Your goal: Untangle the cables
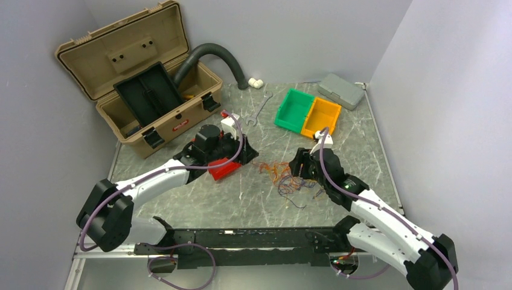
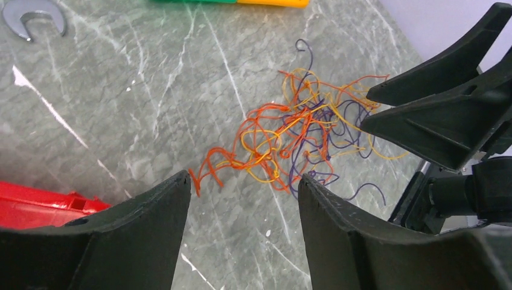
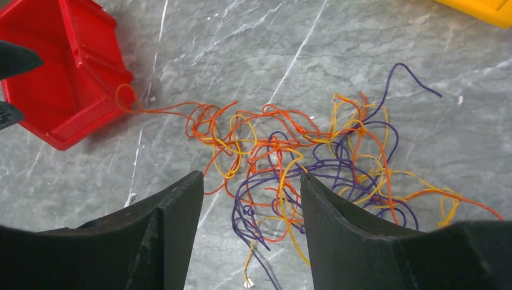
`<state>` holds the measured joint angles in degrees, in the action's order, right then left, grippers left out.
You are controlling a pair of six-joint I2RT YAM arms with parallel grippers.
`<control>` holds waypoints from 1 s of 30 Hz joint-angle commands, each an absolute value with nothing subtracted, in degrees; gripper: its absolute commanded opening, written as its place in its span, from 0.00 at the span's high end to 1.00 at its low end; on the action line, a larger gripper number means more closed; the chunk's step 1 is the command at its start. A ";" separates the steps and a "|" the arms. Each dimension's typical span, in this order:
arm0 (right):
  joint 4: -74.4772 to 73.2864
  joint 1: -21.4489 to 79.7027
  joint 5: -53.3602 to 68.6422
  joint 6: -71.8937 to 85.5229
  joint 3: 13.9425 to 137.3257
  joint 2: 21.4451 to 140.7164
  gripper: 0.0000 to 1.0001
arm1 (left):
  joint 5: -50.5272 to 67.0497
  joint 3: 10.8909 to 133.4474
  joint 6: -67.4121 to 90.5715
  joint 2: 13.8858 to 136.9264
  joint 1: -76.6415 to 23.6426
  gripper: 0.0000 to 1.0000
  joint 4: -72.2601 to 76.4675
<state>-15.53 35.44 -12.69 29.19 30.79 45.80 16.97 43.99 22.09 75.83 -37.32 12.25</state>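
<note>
The cables (image 1: 284, 177) lie as a loose tangle of thin orange, yellow and dark purple strands on the marble table, between the two arms. In the left wrist view the cables (image 2: 296, 136) spread just beyond my left gripper (image 2: 244, 178), whose jaws stand open with bare table between them. In the right wrist view the cables (image 3: 302, 151) lie flat under and ahead of my right gripper (image 3: 252, 175), also open; strands run on the table between its fingers, none pinched. From above, the left gripper (image 1: 249, 158) sits left of the tangle and the right gripper (image 1: 297, 170) at its right edge.
A red bin (image 1: 223, 169) lies by the left gripper. Green (image 1: 294, 109) and orange (image 1: 321, 116) bins stand at the back right beside a grey case (image 1: 341, 90). An open tan toolbox (image 1: 142, 84) with a dark hose (image 1: 214, 55) fills the back left. A wrench (image 1: 258, 112) lies mid-back.
</note>
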 commanded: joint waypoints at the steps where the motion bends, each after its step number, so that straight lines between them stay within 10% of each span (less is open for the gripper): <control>1: -8.51 35.53 -9.83 28.04 31.63 48.62 0.39 | 12.53 45.63 21.08 75.45 -37.22 0.30 8.02; 20: 4.25 36.18 -1.43 28.11 33.20 72.93 0.38 | 15.77 58.36 24.07 96.94 -37.20 0.41 -1.09; 23: 5.21 36.62 -2.28 26.44 34.32 76.40 0.35 | 18.22 57.26 24.84 97.76 -37.21 0.54 1.67; 27: 4.78 37.08 -3.53 26.12 36.78 83.13 0.35 | 18.82 57.88 23.85 97.21 -37.15 0.99 1.70; 30: 2.48 37.61 -8.28 28.16 38.47 86.94 0.42 | 16.58 58.14 22.27 93.89 -37.05 1.00 0.54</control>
